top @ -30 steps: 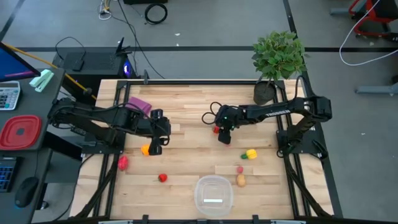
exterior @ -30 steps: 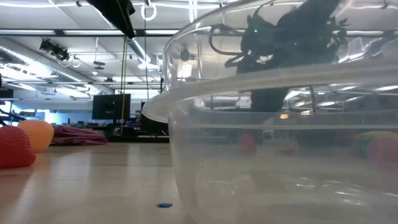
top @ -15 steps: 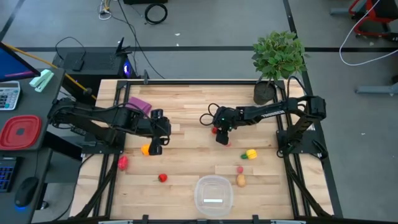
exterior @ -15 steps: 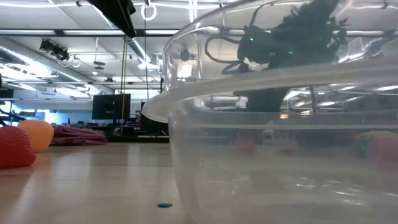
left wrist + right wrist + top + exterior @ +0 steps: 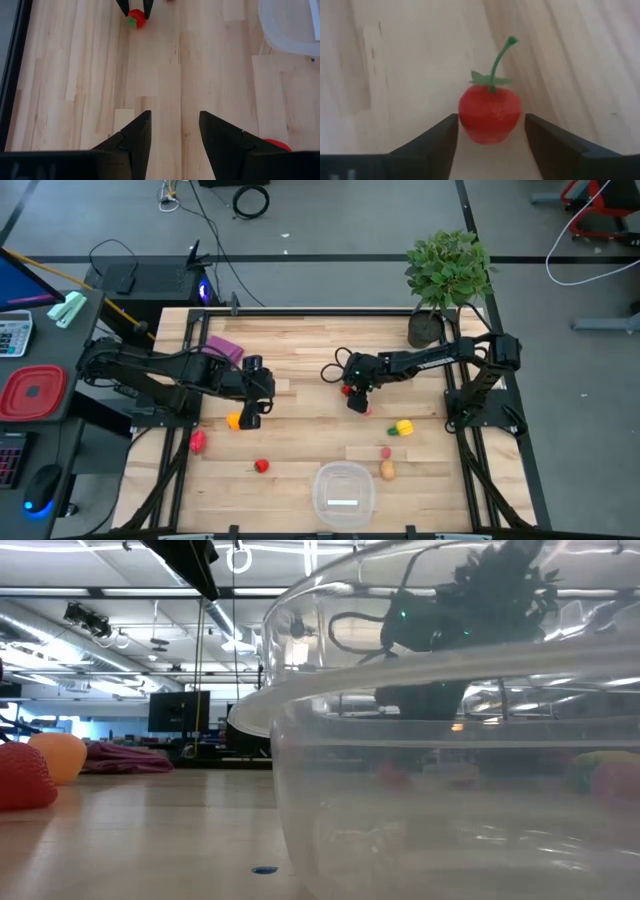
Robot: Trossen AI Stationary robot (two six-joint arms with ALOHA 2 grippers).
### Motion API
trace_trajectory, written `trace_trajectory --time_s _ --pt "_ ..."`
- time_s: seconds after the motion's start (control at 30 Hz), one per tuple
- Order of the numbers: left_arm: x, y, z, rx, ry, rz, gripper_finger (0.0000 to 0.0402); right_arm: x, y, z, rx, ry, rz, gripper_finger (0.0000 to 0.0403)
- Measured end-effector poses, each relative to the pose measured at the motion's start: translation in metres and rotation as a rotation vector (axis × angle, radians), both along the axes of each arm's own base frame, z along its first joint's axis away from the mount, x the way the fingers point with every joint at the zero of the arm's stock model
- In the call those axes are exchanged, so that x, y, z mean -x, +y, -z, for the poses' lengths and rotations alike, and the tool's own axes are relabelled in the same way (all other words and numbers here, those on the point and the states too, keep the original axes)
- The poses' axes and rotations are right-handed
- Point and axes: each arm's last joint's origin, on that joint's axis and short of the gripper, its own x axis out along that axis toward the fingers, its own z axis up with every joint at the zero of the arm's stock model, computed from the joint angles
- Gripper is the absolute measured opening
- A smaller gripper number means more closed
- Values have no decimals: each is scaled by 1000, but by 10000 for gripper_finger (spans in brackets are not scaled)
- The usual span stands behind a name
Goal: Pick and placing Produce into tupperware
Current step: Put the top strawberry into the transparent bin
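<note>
The tub point(image 5: 344, 490) sat empty at the table's point(image 5: 300, 430) front edge, ready for fruit. I held my right gripper point(image 5: 490, 131) low, fingers spread around the cherry point(image 5: 489, 113) mid-table to grab it. My left gripper point(image 5: 171, 131) waited open near the orange fruit point(image 5: 234, 420).

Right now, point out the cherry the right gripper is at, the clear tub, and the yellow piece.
cherry point(image 5: 489, 112): right wrist view, middle of the red body, between the open gripper fingers.
clear tub point(image 5: 344, 470): high view, far rim.
yellow piece point(image 5: 403, 427): high view, its centre.
</note>
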Motion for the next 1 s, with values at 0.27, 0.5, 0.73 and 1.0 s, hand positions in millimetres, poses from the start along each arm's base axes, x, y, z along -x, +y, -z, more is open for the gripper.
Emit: trace_trajectory --time_s 0.27,0.5,0.73,1.0 --pt "0 0 0 0 0 0 172 -4 -1 -3 39 -44 -1 298" --pt "0 0 0 0 0 0 172 -3 -1 -3 26 -41 18 287" --pt "0 0 0 2 -2 -3 172 -5 -2 5 13 -27 27 283" --pt "0 0 0 2 -1 -1 173 -10 -3 6 33 -66 26 283"
